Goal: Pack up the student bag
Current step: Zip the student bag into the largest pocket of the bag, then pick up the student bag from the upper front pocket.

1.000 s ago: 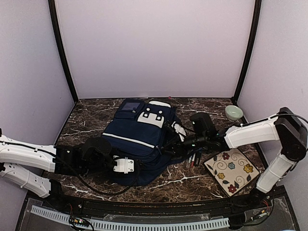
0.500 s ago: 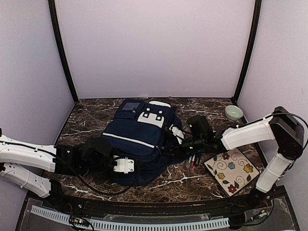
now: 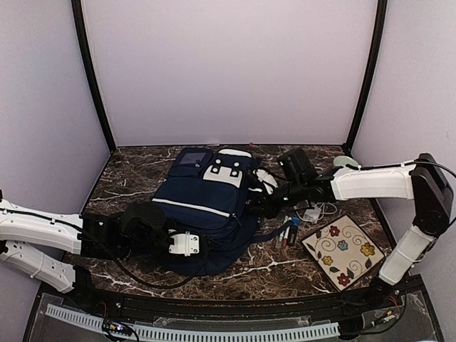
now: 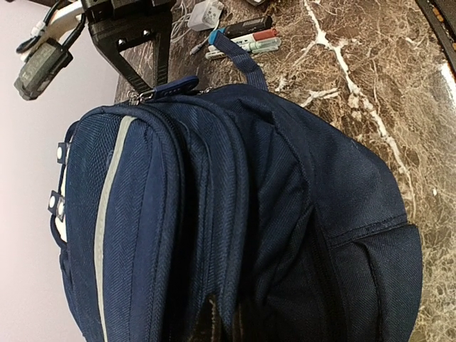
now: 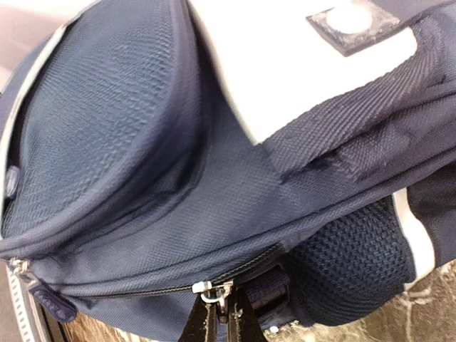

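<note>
Right gripper pinches zipper — student bag lengthwise near-to-far.

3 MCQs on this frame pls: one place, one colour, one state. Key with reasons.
1. Relative to the navy-blue fabric backpack, the cream square flowered mat lies: A) on top B) on its right-arm side C) on its left-arm side
2. The backpack's buckled patch is: A) red B) pale grey C) yellow
3. The right gripper is: A) open, empty B) shut on the mat C) shut on the metal zipper pull
Key: B, top view shows the mat beside the right arm; B, pale against the navy; C, wrist view shows fingertips pinching the pull.
</note>
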Controlling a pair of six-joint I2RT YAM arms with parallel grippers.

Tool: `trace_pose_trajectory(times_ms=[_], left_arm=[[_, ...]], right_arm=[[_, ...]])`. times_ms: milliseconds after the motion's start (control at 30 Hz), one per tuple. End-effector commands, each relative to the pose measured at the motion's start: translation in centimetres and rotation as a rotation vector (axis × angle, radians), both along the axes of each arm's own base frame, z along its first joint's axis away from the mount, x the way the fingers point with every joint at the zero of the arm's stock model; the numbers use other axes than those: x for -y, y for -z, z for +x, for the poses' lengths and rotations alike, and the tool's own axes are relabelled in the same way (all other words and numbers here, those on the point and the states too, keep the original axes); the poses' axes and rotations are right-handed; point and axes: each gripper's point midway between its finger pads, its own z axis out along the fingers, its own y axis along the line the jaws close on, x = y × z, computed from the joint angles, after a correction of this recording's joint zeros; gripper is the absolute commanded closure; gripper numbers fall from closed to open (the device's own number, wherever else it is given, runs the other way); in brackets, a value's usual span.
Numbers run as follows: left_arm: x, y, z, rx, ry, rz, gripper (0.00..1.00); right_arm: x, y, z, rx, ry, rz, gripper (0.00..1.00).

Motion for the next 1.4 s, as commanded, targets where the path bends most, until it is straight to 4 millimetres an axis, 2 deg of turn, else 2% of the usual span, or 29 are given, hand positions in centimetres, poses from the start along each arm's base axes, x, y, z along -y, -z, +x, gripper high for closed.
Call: trace_pose_trajectory(times_ms=[0,233,333,467,533,600,633,667,700,733,767,800,833,900,967,1033,1067,1100,1167,1267,1367], left_arm=[[-0.1,0.0,-2.4,-0.063,0.077,0.006,1.0],[0.1,0.3,-3.1,-0.083,0.102,-0.004,1.0],[0.3,0.1,-3.3,-0.09,0.106,-0.018,1.0],[0.9,-0.1,-3.8,-0.121,0.113,-0.051,1.0],[1.4,-0.3,-4.2,-0.148,0.118,-0.087,1.0],[2.0,-0.7,-4.6,-0.19,0.117,-0.136,1.0],[2.4,-1.0,-4.8,-0.218,0.113,-0.164,0.95],[2.8,-1.5,-5.0,-0.251,0.109,-0.19,0.78],[3.4,-2.4,-5.4,-0.291,0.112,-0.22,0.46],[3.7,-3.1,-5.8,-0.332,0.119,-0.243,0.34],[4.3,-4.9,-6.3,-0.364,0.134,-0.288,0.2],[4.7,-6.4,-6.7,-0.398,0.143,-0.332,0.11],[4.9,-8.0,-7.0,-0.429,0.152,-0.378,0.07],[5.1,-11.1,-6.9,-0.441,0.151,-0.468,0.02],[4.6,-12.9,-4.8,-0.433,0.06,-0.535,0.01],[2.9,-13.3,-0.7,-0.486,-0.13,-0.571,0.02],[1.3,-13.6,2.5,-0.517,-0.268,-0.609,0.05],[-0.3,-13.5,4.7,-0.551,-0.377,-0.634,0.07],[-3.4,-12.6,7.9,-0.595,-0.567,-0.671,0.1],[-8.5,-10.0,11.0,-0.576,-0.861,-0.683,0.11],[-12.6,-7.3,11.8,-0.619,-1.055,-0.694,0.11]], right_arm=[[3.5,0.4,5.2,0.019,0.143,-0.177,1.0],[6.6,0.6,11.7,0.036,0.341,-0.29,1.0],[6.4,-0.1,13.6,0.056,0.38,-0.302,1.0],[5.8,-0.2,14.1,0.056,0.394,-0.264,1.0],[5.3,-0.5,13.6,0.047,0.364,-0.235,0.99],[4.4,-1.4,12.3,0.04,0.303,-0.174,0.79],[4.2,-2.2,11.5,0.042,0.276,-0.138,0.7],[4.0,-3.2,10.6,0.051,0.252,-0.097,0.64],[4.2,-4.7,9.6,0.072,0.24,-0.05,0.6],[4.4,-4.6,8.7,0.067,0.228,-0.029,0.57],[4.6,-4.9,7.8,0.066,0.221,-0.004,0.55],[5.1,-6.2,6.5,0.083,0.216,0.036,0.53],[5.3,-6.6,5.5,0.079,0.206,0.064,0.52],[5.0,-6.8,3.3,0.064,0.18,0.114,0.51],[3.4,-6.6,0.2,0.061,0.086,0.164,0.51],[1.8,-6.8,-2.2,0.087,0.009,0.201,0.5],[0.8,-7.1,-3.1,0.101,-0.019,0.221,0.5],[0.1,-6.9,-3.5,0.104,-0.028,0.224,0.5],[-1.0,-6.6,-3.7,0.114,-0.021,0.221,0.5],[-2.2,-5.8,-3.6,0.117,0.007,0.203,0.49],[-3.4,-5.3,-4.8,0.104,-0.026,0.217,0.49]])
